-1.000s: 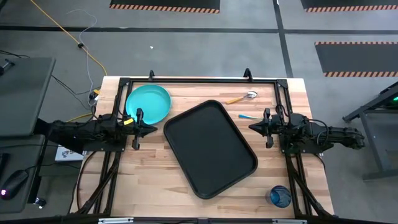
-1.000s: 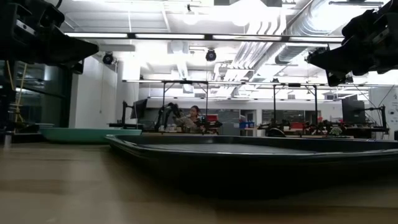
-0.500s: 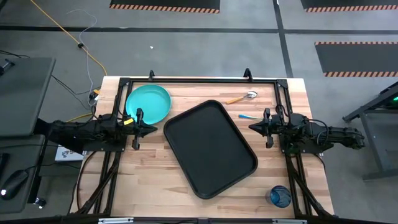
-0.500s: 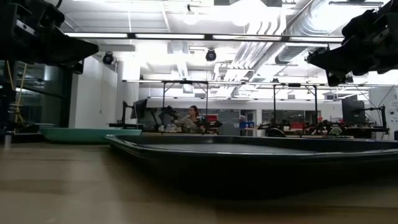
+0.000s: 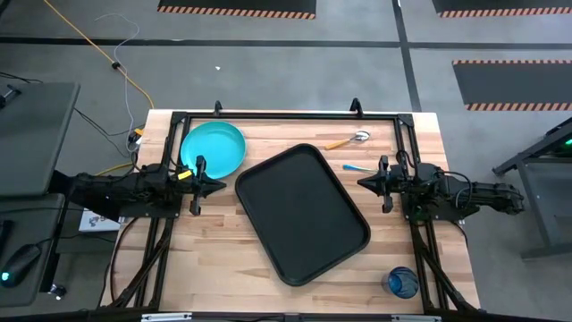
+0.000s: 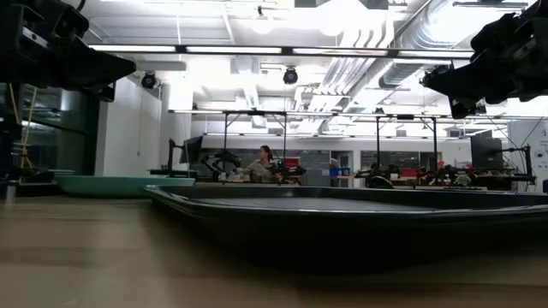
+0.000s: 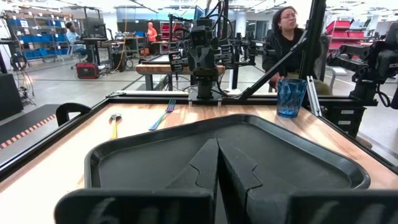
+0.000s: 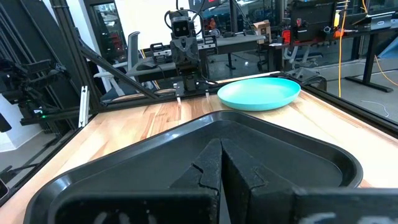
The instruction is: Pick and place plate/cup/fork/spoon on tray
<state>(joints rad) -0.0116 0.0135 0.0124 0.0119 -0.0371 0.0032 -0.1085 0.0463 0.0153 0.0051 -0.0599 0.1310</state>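
The black tray (image 5: 302,212) lies bare in the table's middle, turned at a slant. The turquoise plate (image 5: 213,148) rests flat at the far left. The orange-handled spoon (image 5: 348,140) and the blue fork (image 5: 358,167) lie at the far right. The blue cup (image 5: 401,283) stands at the near right corner. My left gripper (image 5: 220,186) hovers shut at the tray's left side, my right gripper (image 5: 362,182) shut at its right side. Both are above the table and hold nothing.
A black metal frame (image 5: 286,115) runs along the table's far edge and down both sides. Bare wood lies at the near left of the tray. A person (image 7: 287,31) sits beyond the table in the left wrist view.
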